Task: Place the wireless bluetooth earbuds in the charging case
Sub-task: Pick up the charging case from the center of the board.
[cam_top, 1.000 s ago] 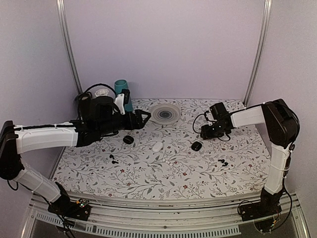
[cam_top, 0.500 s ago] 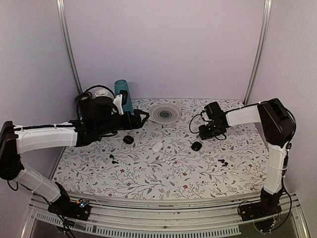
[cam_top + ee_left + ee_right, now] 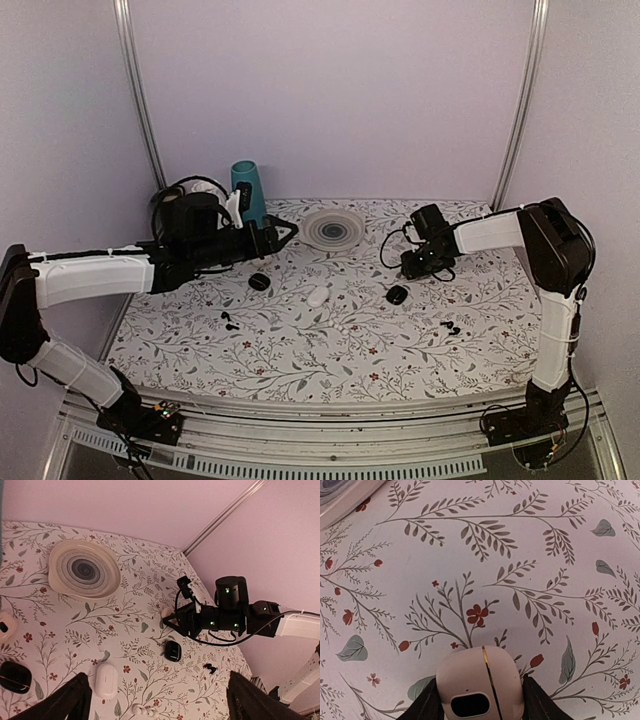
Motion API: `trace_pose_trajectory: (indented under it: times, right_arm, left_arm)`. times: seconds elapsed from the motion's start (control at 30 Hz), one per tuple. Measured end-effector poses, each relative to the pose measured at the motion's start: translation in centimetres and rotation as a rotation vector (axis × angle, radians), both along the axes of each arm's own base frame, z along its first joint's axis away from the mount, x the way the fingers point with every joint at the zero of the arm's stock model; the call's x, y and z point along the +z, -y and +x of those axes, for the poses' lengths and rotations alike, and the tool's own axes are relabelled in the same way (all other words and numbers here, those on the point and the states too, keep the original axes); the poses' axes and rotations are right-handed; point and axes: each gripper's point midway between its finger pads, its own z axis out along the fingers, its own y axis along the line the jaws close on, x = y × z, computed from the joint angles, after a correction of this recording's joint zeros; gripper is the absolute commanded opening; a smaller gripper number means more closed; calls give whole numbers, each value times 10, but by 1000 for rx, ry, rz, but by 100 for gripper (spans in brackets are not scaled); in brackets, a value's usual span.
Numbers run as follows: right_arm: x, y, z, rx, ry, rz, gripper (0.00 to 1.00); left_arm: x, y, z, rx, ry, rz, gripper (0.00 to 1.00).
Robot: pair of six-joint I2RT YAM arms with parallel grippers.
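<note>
one glossy white rounded charging case (image 3: 480, 677) is clasped by the right gripper (image 3: 481, 699); two tiny white plastic earbuds (image 3: 136, 709) are seen well apart from it; the left gripper (image 3: 288, 236) is spread wide.

Wide-spread fingers (image 3: 65, 702) frame a white oval object (image 3: 105, 679), tiny white earbuds (image 3: 141, 710) and a ribbed plate (image 3: 84, 570)

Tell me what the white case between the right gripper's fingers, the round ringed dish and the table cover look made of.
The charging case: likely hard moulded plastic, a smooth off-white shell with a thin seam line and a dark oval inset.
The round dish: cream with concentric ridges, plastic or ceramic, I cannot tell which.
The table cover: a matte sheet printed with flowers, no glare, paper or vinyl unclear.
</note>
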Motion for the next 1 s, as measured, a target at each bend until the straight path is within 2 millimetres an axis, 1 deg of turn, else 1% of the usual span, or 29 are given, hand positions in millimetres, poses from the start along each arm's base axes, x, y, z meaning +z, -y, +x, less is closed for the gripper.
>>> trace_pose_trajectory:
  times: [0.13,0.27,0.33,0.43,0.53,0.63,0.67,0.73,0.77,0.87,0.93,1.0]
  right_arm:
    - [0,-5,-2,11,-5,14,32]
    - [2,-12,-5,27,-10,33,30]
    - [5,-17,-8,38,-11,49,30]
    - [18,-28,-17,69,-4,86,29]
    - [42,-43,-27,119,35,133,30]
    - [77,-62,-40,192,107,193,31]
    - [89,-73,-49,233,130,214,31]
    - [109,-90,-62,300,175,247,32]
    - [119,-98,-69,334,197,265,32]
    - [140,-120,-87,429,250,292,32]
    - [150,-135,-100,492,282,301,32]
    - [154,-147,-110,545,300,297,32]
  left_arm:
    - [-1,1,-2,-9,-18,-27,95]
    - [-7,2,0,-17,-47,-60,94]
    - [-12,2,2,-19,-67,-70,93]
    - [-21,4,6,-27,-100,-85,91]
    - [-32,11,6,-56,-137,-98,89]
    - [-45,20,5,-96,-177,-101,87]
    - [-49,22,5,-109,-188,-101,86]
    - [-53,28,4,-137,-205,-103,86]
    - [-53,31,3,-152,-208,-105,85]
    - [-49,39,2,-193,-208,-113,81]
    - [-41,45,0,-230,-190,-120,81]
    - [-33,49,-1,-256,-178,-130,79]
